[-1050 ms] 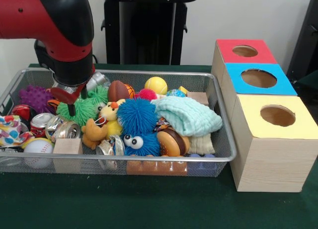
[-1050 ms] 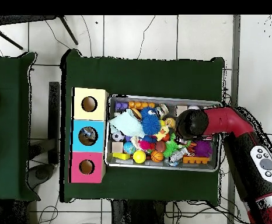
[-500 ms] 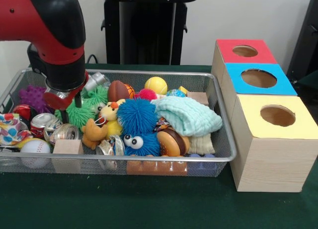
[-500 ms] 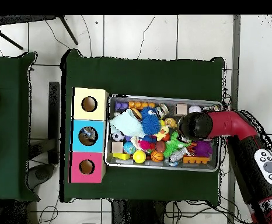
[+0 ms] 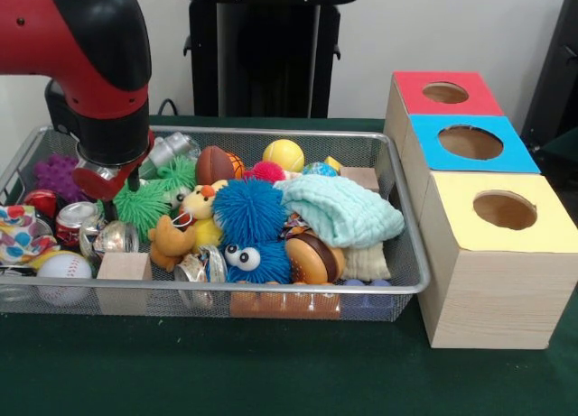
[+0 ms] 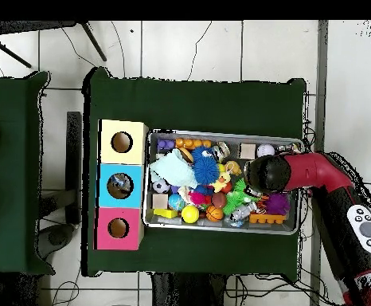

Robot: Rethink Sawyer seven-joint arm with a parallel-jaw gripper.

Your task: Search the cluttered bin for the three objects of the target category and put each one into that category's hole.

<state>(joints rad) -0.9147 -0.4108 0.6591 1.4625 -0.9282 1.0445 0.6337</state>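
Bin (image 5: 397,285) sits on green table (image 5: 271,380).

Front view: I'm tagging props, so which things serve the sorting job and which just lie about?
Job: wire bin with its clutter; red box; blue box; yellow box.
Lying about: black stand behind; dark object at the right edge.

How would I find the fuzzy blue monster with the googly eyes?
Look in the wire basket left of the three wooden boxes. Near the middle of its front edge, beside the toy burger, sits the blue monster. It alone has two big white eyes; the spiky blue ball behind it has none.
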